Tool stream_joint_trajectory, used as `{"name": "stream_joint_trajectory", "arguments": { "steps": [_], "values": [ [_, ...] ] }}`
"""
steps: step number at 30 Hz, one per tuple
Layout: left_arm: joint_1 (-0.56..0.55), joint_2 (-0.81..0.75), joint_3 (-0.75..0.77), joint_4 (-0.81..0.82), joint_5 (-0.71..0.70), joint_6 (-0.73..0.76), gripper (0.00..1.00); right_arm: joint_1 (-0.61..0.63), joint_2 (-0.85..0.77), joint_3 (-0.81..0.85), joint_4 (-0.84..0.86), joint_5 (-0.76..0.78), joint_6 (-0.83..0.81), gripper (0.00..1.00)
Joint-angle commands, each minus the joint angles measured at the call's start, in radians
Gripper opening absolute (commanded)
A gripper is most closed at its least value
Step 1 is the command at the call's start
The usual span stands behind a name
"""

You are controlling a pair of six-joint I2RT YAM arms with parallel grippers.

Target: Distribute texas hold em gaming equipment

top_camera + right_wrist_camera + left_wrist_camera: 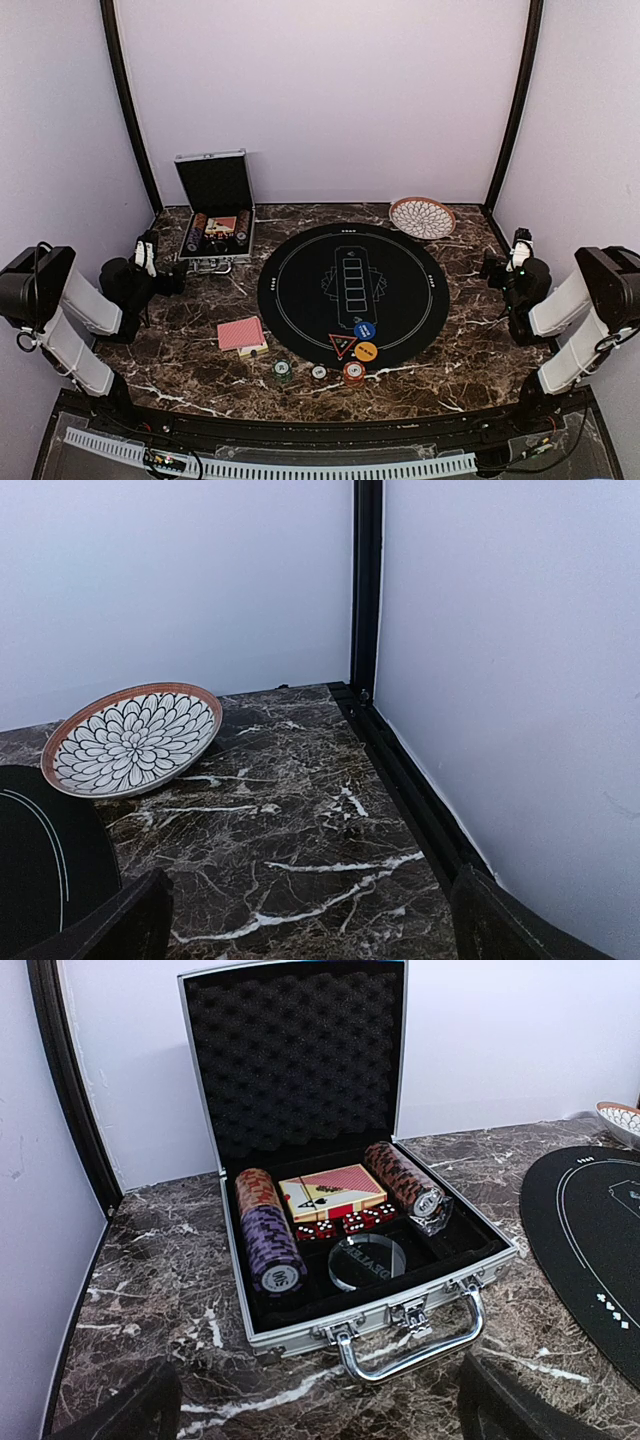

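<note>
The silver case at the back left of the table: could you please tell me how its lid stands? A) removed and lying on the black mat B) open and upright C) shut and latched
B: the foam-lined lid of the case stands upright, with chips and cards showing inside.

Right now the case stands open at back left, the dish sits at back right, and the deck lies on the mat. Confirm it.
One point is wrong: the deck lies on the table just left of the mat, not on it, as the top view shows. The case does stand open at back left and the dish sits at back right.
</note>
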Motion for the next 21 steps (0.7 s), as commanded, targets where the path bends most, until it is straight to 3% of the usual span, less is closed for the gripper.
{"name": "stream_joint_trajectory", "arguments": {
  "steps": [1,11,14,16,21],
  "values": [
    [0.008,-0.001,0.004,0.033,0.003,-0.005,0.99,-0.003,-0.001,0.013,0.047,-0.005,-0.002,0.99],
    [0.008,-0.001,0.006,0.029,0.007,-0.005,0.99,-0.003,-0.010,0.020,0.036,0.006,0.013,0.99],
    [0.008,-0.030,0.017,0.012,0.012,-0.002,0.99,-0.003,-0.106,0.118,-0.224,0.107,0.050,0.99],
    [0.009,-0.077,0.057,-0.134,0.010,-0.004,0.99,-0.003,-0.157,0.218,-0.419,0.118,0.054,0.99],
    [0.009,-0.150,0.181,-0.425,0.027,0.007,0.99,-0.003,-0.253,0.340,-0.649,0.098,0.160,0.99]
  ]
}}
